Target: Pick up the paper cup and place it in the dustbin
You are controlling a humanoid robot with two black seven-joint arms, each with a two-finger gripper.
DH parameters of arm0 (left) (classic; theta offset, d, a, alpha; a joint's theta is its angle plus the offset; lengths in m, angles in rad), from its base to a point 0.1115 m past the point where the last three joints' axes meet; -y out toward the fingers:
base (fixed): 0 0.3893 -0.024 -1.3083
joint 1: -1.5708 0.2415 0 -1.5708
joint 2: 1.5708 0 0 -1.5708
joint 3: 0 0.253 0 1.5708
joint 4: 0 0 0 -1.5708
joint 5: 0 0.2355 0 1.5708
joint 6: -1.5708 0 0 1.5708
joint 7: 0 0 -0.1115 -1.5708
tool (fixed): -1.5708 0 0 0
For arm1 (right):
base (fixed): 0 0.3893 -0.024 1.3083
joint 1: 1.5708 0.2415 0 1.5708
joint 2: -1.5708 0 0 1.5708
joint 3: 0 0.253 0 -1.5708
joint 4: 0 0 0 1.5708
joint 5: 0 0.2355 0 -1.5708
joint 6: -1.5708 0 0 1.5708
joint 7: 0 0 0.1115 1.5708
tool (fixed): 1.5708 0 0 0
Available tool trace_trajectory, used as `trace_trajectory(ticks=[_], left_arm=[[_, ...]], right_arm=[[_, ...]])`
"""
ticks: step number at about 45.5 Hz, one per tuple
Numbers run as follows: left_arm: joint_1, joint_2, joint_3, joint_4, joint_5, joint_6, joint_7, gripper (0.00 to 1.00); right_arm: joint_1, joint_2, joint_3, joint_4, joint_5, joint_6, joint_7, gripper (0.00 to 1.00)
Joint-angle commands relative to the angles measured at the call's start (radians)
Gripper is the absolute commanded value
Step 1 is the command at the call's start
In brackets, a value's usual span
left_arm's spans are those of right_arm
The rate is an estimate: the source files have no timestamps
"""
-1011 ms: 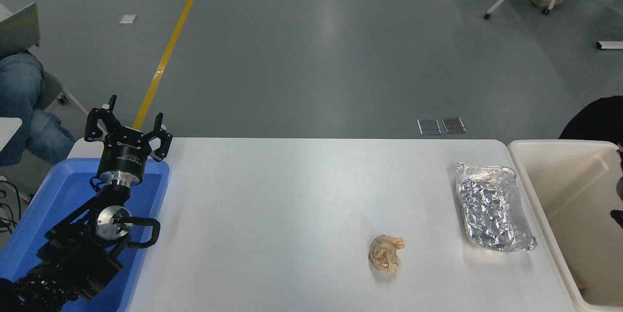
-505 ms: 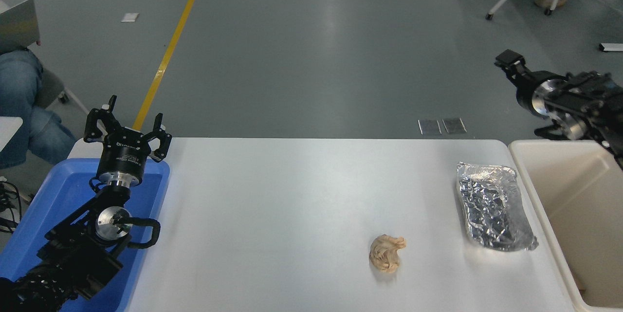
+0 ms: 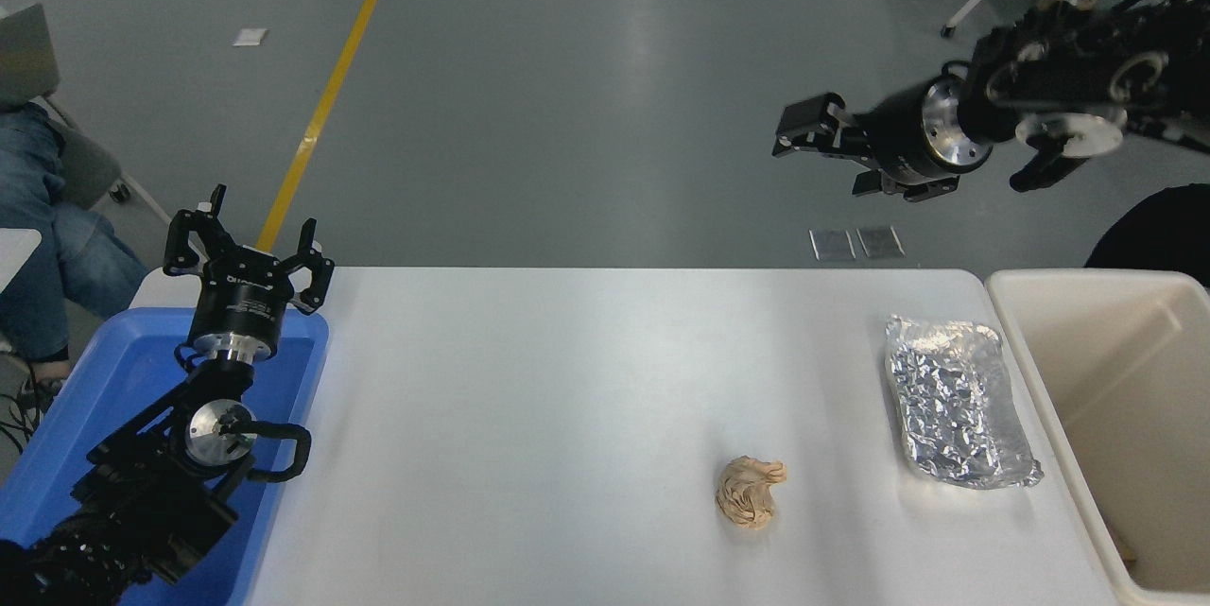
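White table (image 3: 567, 417) seen from above. Left gripper (image 3: 248, 242), fingers spread, is parked at 9 o'clock over the blue tray (image 3: 113, 398). Right gripper (image 3: 818, 138) is raised at 2 o'clock beyond the table's far edge, pointing toward 9 o'clock; its fingers are spread. Dustbin (image 3: 1040, 341) stands at 4 o'clock, the foil tray (image 3: 955, 403) just beside it. A crumpled brown paper wad (image 3: 749, 491) lies at 5 o'clock. A seated person's leg (image 3: 38, 199) shows at 9 o'clock.
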Motion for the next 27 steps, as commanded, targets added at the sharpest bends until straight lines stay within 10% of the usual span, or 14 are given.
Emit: trace_trajectory(ticks=[1, 27], left_arm=[[0.0, 0.0, 0.0, 0.0, 0.0, 0.0, 0.0, 0.99], [0.0, 0.0, 0.0, 0.0, 0.0, 0.0, 0.0, 0.99]], right_arm=[[0.221, 0.001, -0.07, 0.264, -0.036, 0.167, 0.0, 1.0], [0.246, 0.009, -0.132, 0.309, -0.04, 0.2, -0.092, 1.0]])
